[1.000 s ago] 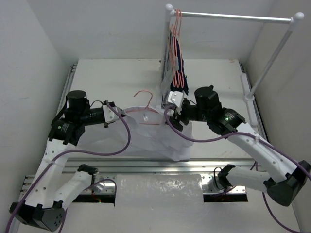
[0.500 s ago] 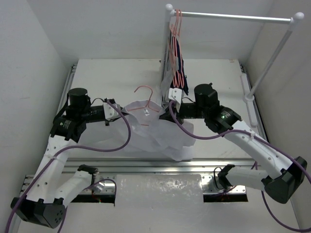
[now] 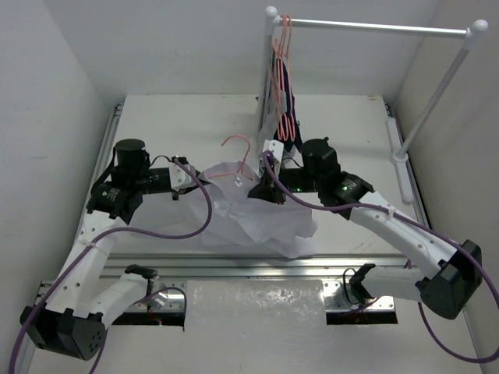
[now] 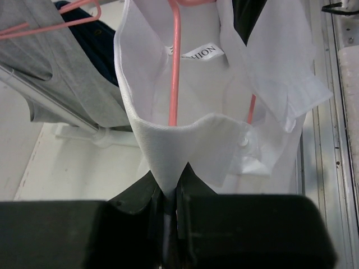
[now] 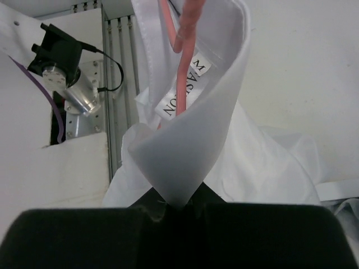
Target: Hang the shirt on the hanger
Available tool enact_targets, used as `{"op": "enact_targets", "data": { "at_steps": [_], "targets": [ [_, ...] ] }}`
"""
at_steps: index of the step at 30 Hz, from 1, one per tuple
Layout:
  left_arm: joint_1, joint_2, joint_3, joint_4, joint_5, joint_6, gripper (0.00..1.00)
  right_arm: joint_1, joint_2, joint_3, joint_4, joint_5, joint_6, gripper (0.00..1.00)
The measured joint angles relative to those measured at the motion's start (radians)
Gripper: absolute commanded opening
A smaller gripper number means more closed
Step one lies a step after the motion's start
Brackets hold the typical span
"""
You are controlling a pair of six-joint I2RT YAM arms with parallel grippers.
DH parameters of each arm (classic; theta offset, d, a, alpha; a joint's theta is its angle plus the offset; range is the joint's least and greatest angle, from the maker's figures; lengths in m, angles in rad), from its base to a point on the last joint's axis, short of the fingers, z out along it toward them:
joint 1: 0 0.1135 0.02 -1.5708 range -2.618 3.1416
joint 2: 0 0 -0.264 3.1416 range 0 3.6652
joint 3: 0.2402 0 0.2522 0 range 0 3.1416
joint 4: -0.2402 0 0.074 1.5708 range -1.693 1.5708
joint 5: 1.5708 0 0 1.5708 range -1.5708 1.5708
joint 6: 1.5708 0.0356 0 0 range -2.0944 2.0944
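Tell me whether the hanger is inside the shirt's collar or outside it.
Inside. In both wrist views the pink hanger runs down through the open collar of the shirt, past the neck label.

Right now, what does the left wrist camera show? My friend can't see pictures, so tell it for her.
The left gripper pinches the white shirt by a fold of its collar. The pink hanger runs down inside the collar, and a grey garment hangs behind on the left.

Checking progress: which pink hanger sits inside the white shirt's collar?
The lone hanger, low at centre; the other hangers hang bunched on the rail.
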Motion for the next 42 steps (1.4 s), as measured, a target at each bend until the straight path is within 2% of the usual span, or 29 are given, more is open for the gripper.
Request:
{"op": "enact_targets", "data": {
  "at_steps": [2, 3, 5, 6, 7, 9, 10, 20, 30, 37, 42],
  "targets": [
    [0.000, 0.002, -0.008, 0.003, -0.012, 0.000, 0.01, 0.001, -0.003, -0.008, 0.006, 0.016, 0.023, 0.00],
    [0.000, 0.002, -0.013, 0.008, -0.016, 0.000, 0.14, 0.003, -0.010, -0.013, 0.007, 0.028, 0.031, 0.00],
    [-0.002, 0.003, -0.023, 0.028, -0.022, 0.006, 0.26, 0.008, -0.025, -0.022, 0.001, 0.049, 0.050, 0.00],
    [-0.002, 0.005, -0.032, 0.038, -0.024, 0.011, 0.41, 0.011, -0.033, -0.027, -0.009, 0.060, 0.061, 0.00],
    [-0.002, 0.008, -0.042, 0.048, -0.027, 0.023, 0.51, 0.012, -0.041, -0.032, -0.020, 0.073, 0.071, 0.00],
    [-0.002, 0.017, -0.070, 0.060, -0.035, 0.040, 0.86, 0.013, -0.055, -0.043, -0.043, 0.100, 0.085, 0.00],
    [-0.002, 0.023, -0.084, 0.061, -0.041, 0.046, 0.99, 0.013, -0.064, -0.051, -0.058, 0.116, 0.091, 0.00],
    [-0.002, 0.040, -0.122, 0.107, -0.128, 0.024, 1.00, 0.012, -0.208, -0.167, -0.276, 0.332, 0.137, 0.00],
    [-0.002, 0.046, -0.122, 0.265, -0.187, -0.092, 0.99, -0.069, -0.251, -0.146, -0.611, 0.500, 0.175, 0.00],
    [-0.002, 0.087, -0.122, 0.287, -0.184, -0.112, 1.00, -0.079, -0.402, -0.140, -0.757, 0.741, 0.233, 0.00],
    [-0.002, 0.088, -0.113, 0.279, -0.178, -0.112, 0.99, -0.082, -0.416, -0.077, -0.840, 0.968, 0.258, 0.00]
  ]
}}
